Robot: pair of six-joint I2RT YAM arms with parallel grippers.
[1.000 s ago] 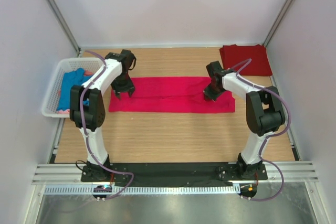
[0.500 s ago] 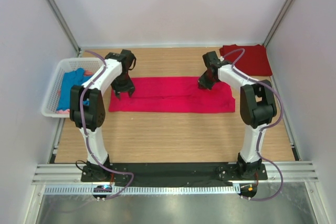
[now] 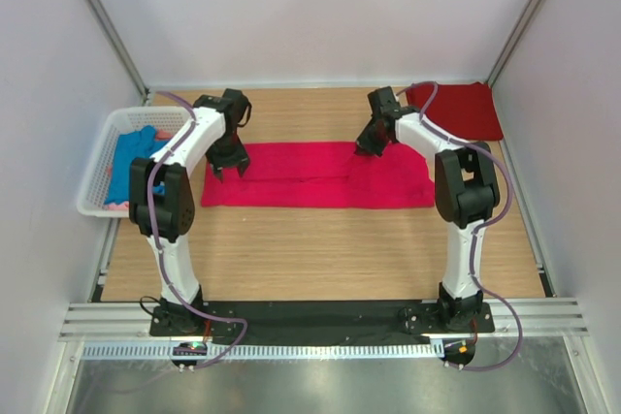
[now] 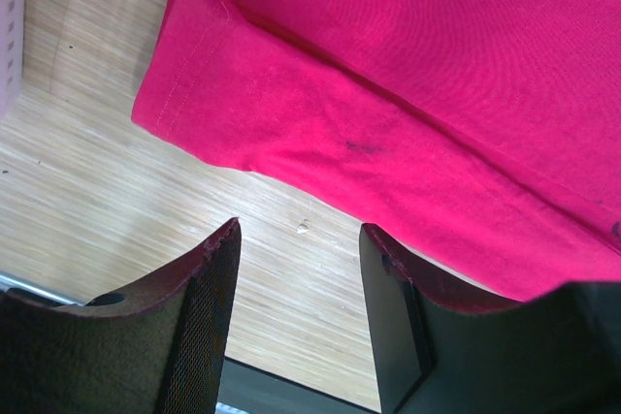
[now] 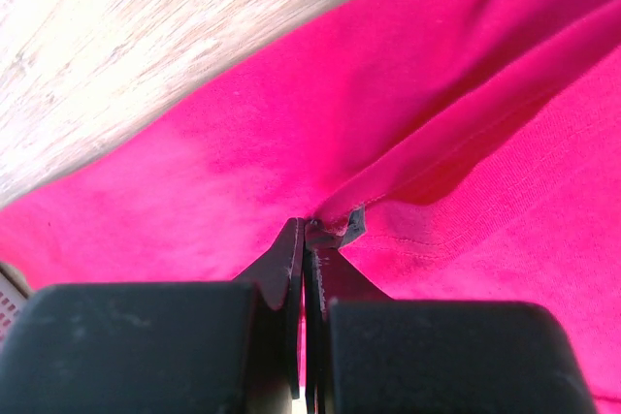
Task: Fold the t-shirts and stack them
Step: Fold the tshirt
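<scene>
Two shirts are out on the desk [image 3: 310,249]: the bright pinkish-red t-shirt [image 3: 320,176] lies across the middle as a long flat band, a sleeve apparently turned in over its body, and the darker red t-shirt [image 3: 456,110] sits folded in the far right corner, likely the start of the stack. The right fingers [image 5: 278,264] are pressed together on a small pinch of the bright shirt's cloth near its far edge, toward the right end. A ridge of fabric rises to their tips in the wrist view, which suggests the grip has already carried that layer leftward over the shirt and is about to let it go. The left fingers [image 4: 199,327] stand apart with nothing between them, hovering near the band's left end with bare wood showing in the gap, waiting still while the right hand folds alone. At the left edge the white lattice basket [image 3: 97,176] holds a blue t-shirt [image 3: 134,164] and a bit of pale pink cloth [image 3: 116,207], set aside for later turns. How many layers the right fingers have caught cannot be told, since their own bodies cover the cloth beneath. That grip is too small to read from above, the basket's contents are crumpled and overlapping, and the left wrist view cuts off most of the shirt.
</scene>
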